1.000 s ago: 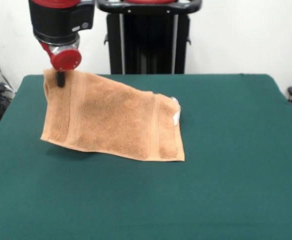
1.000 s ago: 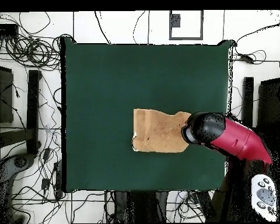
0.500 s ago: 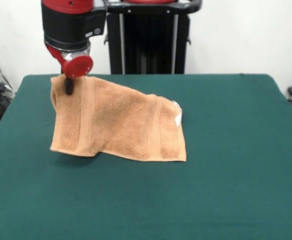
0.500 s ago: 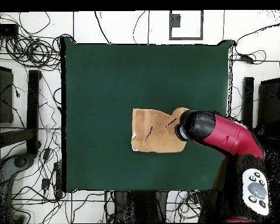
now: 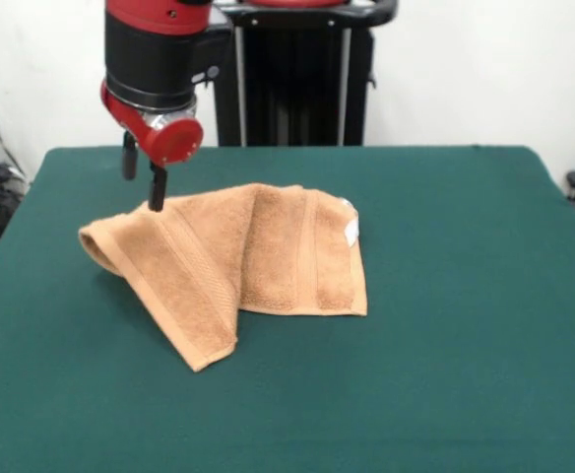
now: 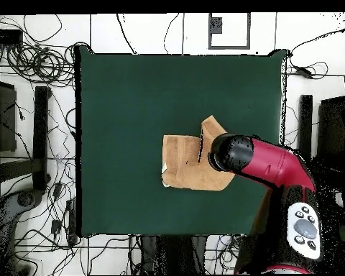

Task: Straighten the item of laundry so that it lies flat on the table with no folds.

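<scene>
The item of laundry (image 5: 268, 251), an orange-tan towel, lies on the green table (image 5: 465, 296) left of centre. Its left end is doubled over into a flap whose corner points toward the near edge, and a rolled fold humps at the far left. A small white tag (image 5: 349, 232) shows at its right edge. My gripper (image 5: 142, 175) hangs just above the towel's far left part, open, with nothing between its two dark fingers. In the overhead view the towel (image 6: 181, 162) shows a flap sticking up from its top edge, and the arm's head (image 6: 233, 153) covers its right part.
A black stand (image 5: 292, 79) rises behind the table's far edge. Cables (image 6: 31, 65) and boxes lie on the floor around the table (image 6: 132, 93) in the overhead view.
The gripper has opened and let go of the towel's corner. The lifted left end has dropped and folded over onto the table. The arm has shifted right in the front view.
</scene>
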Robot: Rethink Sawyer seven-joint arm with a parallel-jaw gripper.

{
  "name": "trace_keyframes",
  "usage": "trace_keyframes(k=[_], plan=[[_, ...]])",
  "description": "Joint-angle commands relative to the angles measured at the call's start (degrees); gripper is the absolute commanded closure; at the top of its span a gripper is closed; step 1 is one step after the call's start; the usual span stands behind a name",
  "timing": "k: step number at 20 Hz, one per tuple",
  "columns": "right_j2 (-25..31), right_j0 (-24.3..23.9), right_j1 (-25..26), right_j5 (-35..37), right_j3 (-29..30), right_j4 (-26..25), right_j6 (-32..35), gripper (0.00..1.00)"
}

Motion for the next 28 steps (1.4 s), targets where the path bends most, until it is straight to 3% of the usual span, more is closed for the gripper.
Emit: trace_keyframes(k=[1, 3, 8, 14, 21, 24, 28], plan=[[5.79, 2.96, 3.74, -3.63, 3.08, -2.06, 1.89, 0.00], [3.56, 4.77, 4.18, -2.47, 1.42, -3.17, 2.80, 0.00], [7.10, 2.03, 3.68, -5.05, 4.09, -1.11, 1.18, 0.00], [9.32, 2.25, 4.29, -6.30, 5.66, 0.51, 2.39, 0.00], [14.62, -0.56, 9.21, -7.10, 5.44, 2.13, 0.12, 0.00], [18.69, -3.07, 11.77, -11.11, 6.52, 1.90, -1.03, 0.00], [18.10, -1.11, 12.85, -12.93, 6.64, 0.21, 1.57, 0.00]])
